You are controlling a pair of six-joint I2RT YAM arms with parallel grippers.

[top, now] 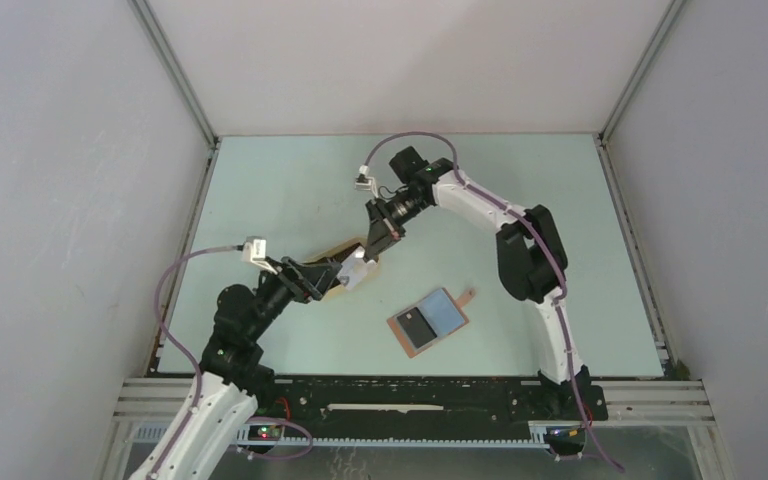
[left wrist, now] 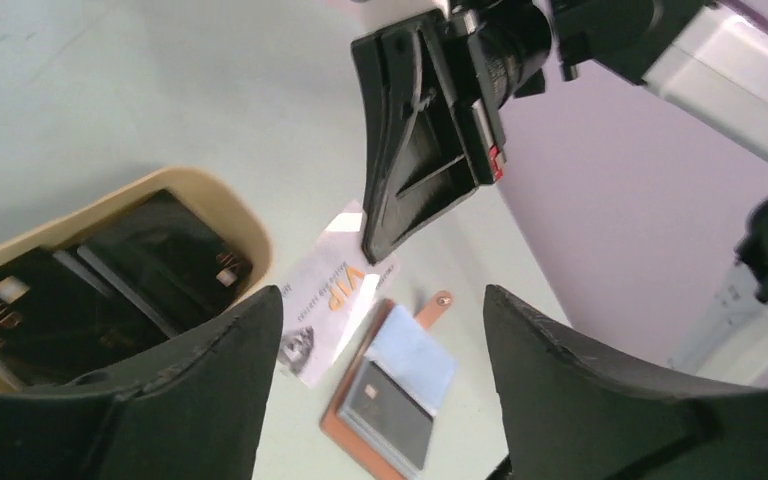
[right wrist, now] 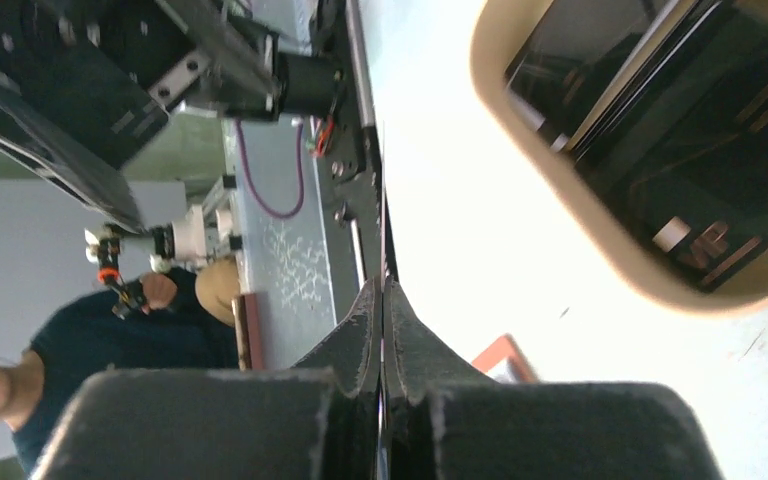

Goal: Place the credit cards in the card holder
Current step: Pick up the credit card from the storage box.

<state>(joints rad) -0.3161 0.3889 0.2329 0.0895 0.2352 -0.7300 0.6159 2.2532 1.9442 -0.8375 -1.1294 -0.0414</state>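
Nearest us, our left gripper [left wrist: 382,300] stood open and empty; the right gripper [left wrist: 380,242] pinched a pale credit card [left wrist: 325,300] by its end, just beside the tray [left wrist: 250,225]. We judged it wise to lower it flat over the card holder [top: 428,320], aligned with a blue pocket [left wrist: 415,355], then slide gently.

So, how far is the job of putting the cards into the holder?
Done: one dark card sits in the open card holder. In hand: the right end effector is shut on a pale card; the left end effector is open beside it. Left: black cards in the tan tray.
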